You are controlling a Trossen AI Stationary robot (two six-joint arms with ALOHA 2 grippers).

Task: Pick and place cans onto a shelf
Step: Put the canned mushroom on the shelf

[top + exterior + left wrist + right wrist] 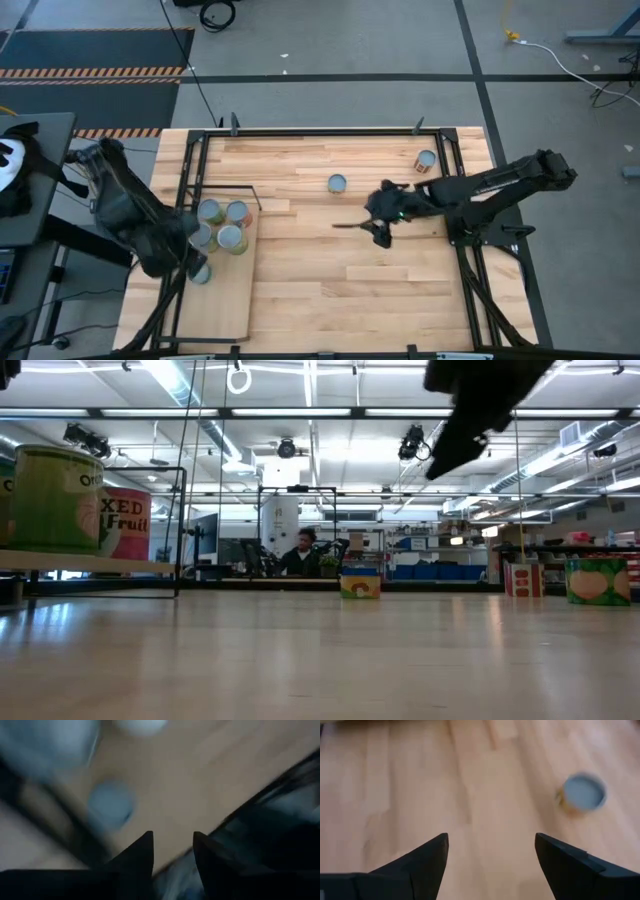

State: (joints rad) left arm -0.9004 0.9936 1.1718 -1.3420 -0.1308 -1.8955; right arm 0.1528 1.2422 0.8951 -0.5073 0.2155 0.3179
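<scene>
The cans (221,228) mostly sit bunched on the shelf (225,300) in the high view, right against the left gripper (190,262) (part-open, holding nothing I can see), so a sloppy pull-out could knock them over. In the right wrist view the right gripper (491,851) is wide open and empty, with a loose can (583,793) ahead and off to one side, so closing now would miss it.

A large robotics lab or industrial workshop hall. Across the plank counter (340,270), the low view opens onto a wide room under long rows of ceiling strip lights (300,412), with ceiling-hung cameras or lamps (413,444). A person (303,555) sits at a far workstation among what seem to be blue storage bins (430,571). From above, grey concrete floor (330,40) shows hazard-striped tape (95,72) and loose cables (555,55).
</scene>
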